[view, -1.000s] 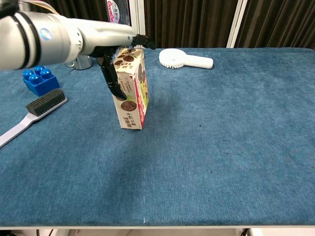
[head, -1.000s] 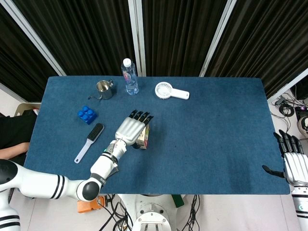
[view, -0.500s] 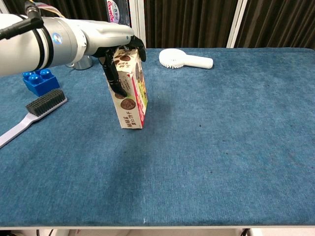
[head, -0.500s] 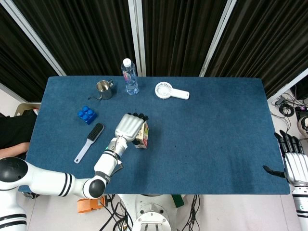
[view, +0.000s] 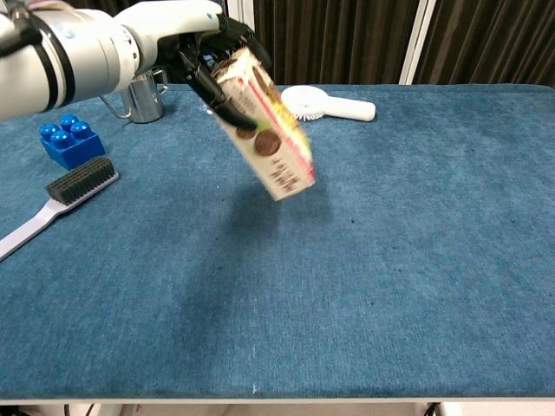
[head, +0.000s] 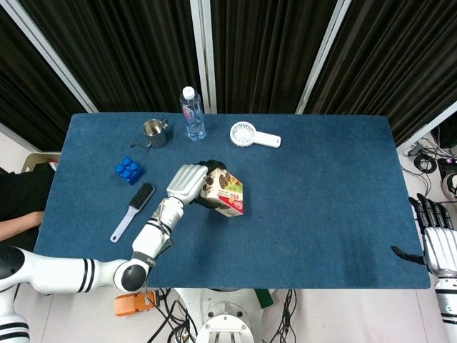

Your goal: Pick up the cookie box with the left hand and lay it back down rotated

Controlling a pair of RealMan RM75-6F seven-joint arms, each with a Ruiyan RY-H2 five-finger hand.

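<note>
So the left hand (view: 204, 39) has the cookie box (view: 264, 139) wrapped at its upper end, fingers (view: 227, 108) curled down over the printed face and the rest of the hand behind it. The box is clear of the table (view: 416, 260) now, hanging tilted with its free end swung down and toward the robot's right, and there's a shadow on the cloth underneath it. Gripping it up near one end looks deliberate: it lets the long body pivot freely, which is what a rotated put-down would need. In the head view the same hand (head: 187, 183) sits just left of the box (head: 223, 191), which shows its cookie-print face upward at a slant.

Compared with a second ago, that's a big change. Back then the box stood upright on the cloth with the hand only closing around its top; half a second ago it was still standing, barely leaning. Now it's lifted, tipped well over, and shifted a bit to the right.

The right hand (head: 437, 241) is parked off the table's right corner, fingers straight and apart, holding nothing, same as before.

Everything else is in its place: blue block (view: 63, 141), brush (view: 54, 202), metal cup (view: 146, 95), white hairbrush (view: 325, 104), and the water bottle (head: 191, 114) at the back.
</note>
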